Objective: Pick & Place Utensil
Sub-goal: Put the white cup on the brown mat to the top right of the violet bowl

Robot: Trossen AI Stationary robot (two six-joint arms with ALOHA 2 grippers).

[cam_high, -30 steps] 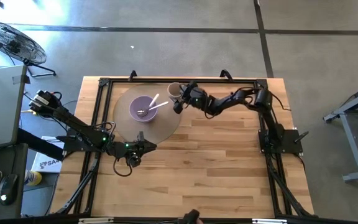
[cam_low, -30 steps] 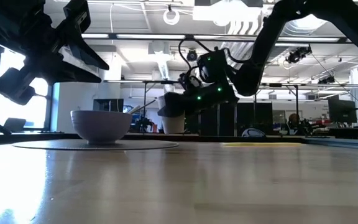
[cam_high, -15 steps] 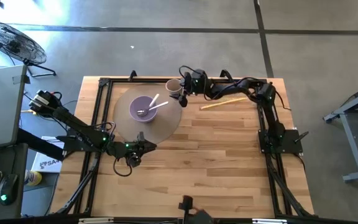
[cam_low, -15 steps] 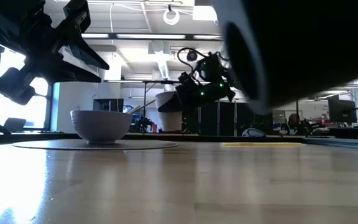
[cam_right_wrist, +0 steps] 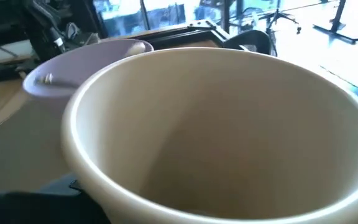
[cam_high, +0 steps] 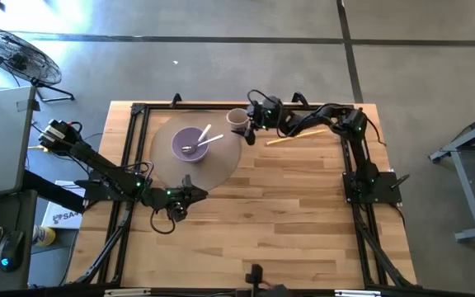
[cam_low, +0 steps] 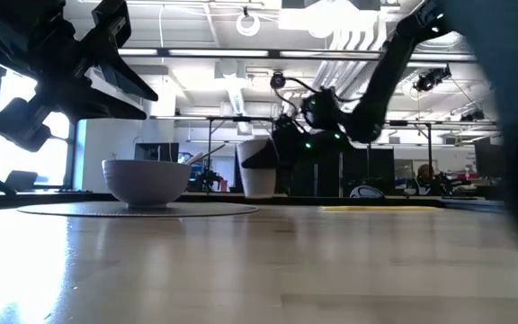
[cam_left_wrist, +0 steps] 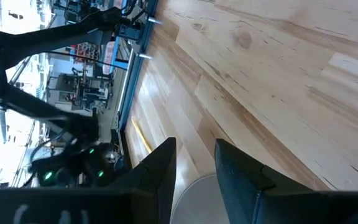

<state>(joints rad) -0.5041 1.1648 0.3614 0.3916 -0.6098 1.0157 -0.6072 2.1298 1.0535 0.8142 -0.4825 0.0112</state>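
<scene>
Cream cup (cam_high: 237, 120) sits against the reaching right hand (cam_high: 249, 125) at the mat's edge.

right gripper (cam_high: 250, 129) moved with cream cup (cam_high: 237, 120) a bit toward the right side, off the far edge of round mat (cam_high: 221, 169); right arm (cam_high: 320, 122) folded further back.

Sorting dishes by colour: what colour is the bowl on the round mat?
The bowl is light purple, clearest in the high view.
</scene>
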